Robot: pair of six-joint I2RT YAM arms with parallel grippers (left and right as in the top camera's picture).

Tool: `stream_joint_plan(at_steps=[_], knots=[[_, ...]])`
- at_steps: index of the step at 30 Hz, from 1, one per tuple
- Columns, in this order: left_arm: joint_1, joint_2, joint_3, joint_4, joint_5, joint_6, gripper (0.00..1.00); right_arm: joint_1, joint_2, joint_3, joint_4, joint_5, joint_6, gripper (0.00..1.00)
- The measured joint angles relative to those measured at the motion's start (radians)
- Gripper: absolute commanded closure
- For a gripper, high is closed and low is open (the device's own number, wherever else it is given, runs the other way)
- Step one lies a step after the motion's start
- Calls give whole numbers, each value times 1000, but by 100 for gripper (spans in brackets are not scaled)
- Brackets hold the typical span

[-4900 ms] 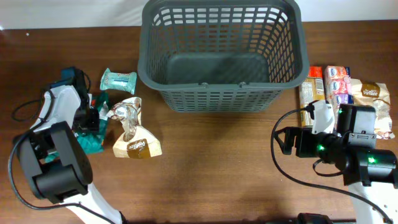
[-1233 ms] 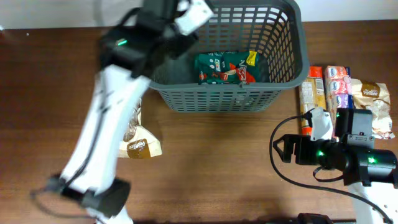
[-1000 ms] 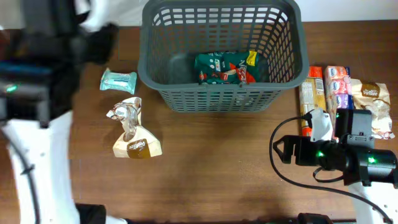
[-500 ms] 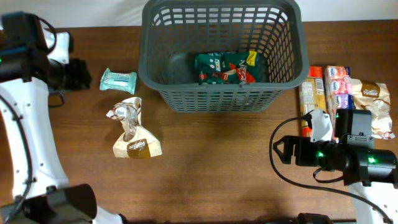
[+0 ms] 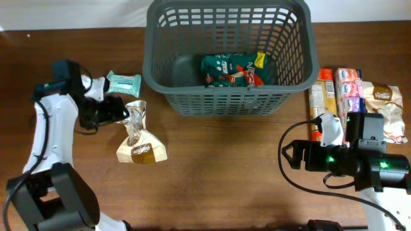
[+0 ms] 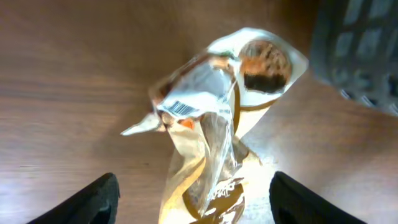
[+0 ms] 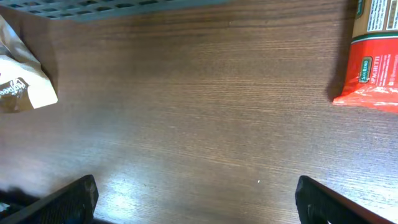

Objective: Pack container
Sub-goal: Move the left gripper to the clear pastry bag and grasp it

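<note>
**Left jaws partly open at the cookie bag, nothing gripped**

Left jaws are partly open and empty. In the left wrist view the fingers (image 6: 90, 202) show at both lower corners, w/ the crumpled cream-and-brown cookie bag w/ clear film top (image 6: 214, 130) lying in the gap ahead. We can't tell how far above it they are. Overhead, the arm's tip sits right at the bag's bunched upper end. Right jaws are fully open and empty, over bare brown wooden table (image 5: 218, 179) front right, near the row of boxed and bagged snacks (image 5: 350, 86).

The container, a large dark grey plastic basket w/ slotted walls (image 5: 225, 101), stands back-centre on the table. A green foil snack pack (image 5: 232, 69) lies on its floor, right of middle. The cookie bag is outside it, near the front-left corner, and a small teal wipes-type packet (image 5: 122, 83) lies just beyond.

We judge the step in hand is picking the cookie bag, w/ most of the packing left to do.

- Close across the bunched neck, where the film gives something to bite on. The flat printed end looks slippery.
- Squeeze firmly but gently, since the contents are prob. brittle.
- Come down squarely so neither finger snags the loose film or nudges the teal packet.
- Lift well above the rim before crossing.
- Release over the free left part of the basket floor.
</note>
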Motion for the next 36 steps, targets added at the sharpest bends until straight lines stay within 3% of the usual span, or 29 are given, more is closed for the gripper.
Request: stream_joint_plan(at_steps=[17, 25, 36], knots=[[-2, 0, -243, 246, 69, 26, 25, 0, 0, 0, -1, 0, 0, 1], [-56, 0, -341, 348, 102, 26, 46, 0, 0, 0, 0, 0, 0, 1], [-97, 17, -343, 363, 64, -32, 90, 0, 0, 0, -13, 0, 0, 1]])
